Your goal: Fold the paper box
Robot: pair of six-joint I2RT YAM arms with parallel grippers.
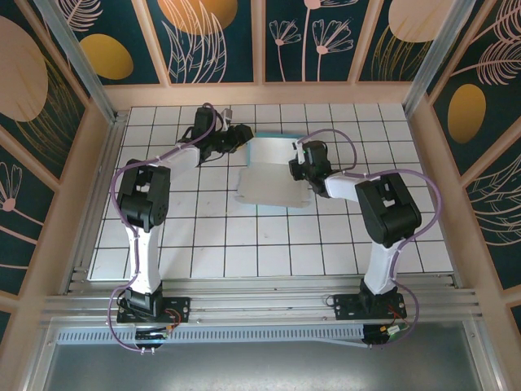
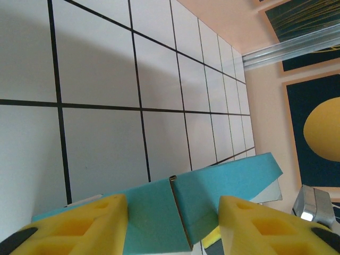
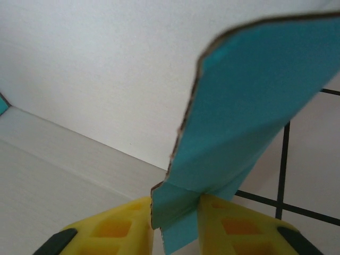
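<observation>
The box (image 1: 273,183) has one flap inside the slightly parted right gripper (image 3: 175,212); left gripper (image 2: 172,212) straddles its edge, grip unclear

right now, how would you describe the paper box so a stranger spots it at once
On the white tiled table, look at the far middle, between the black arms. The paper box lies there: a thin pale sheet with turquoise flaps.

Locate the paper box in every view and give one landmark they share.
Top external: paper box in the middle of the table, pale side up.
Left wrist: paper box across the bottom, turquoise side showing.
Right wrist: paper box right of centre, turquoise flap upright.
Shared landmark: the table's black grid lines.
</observation>
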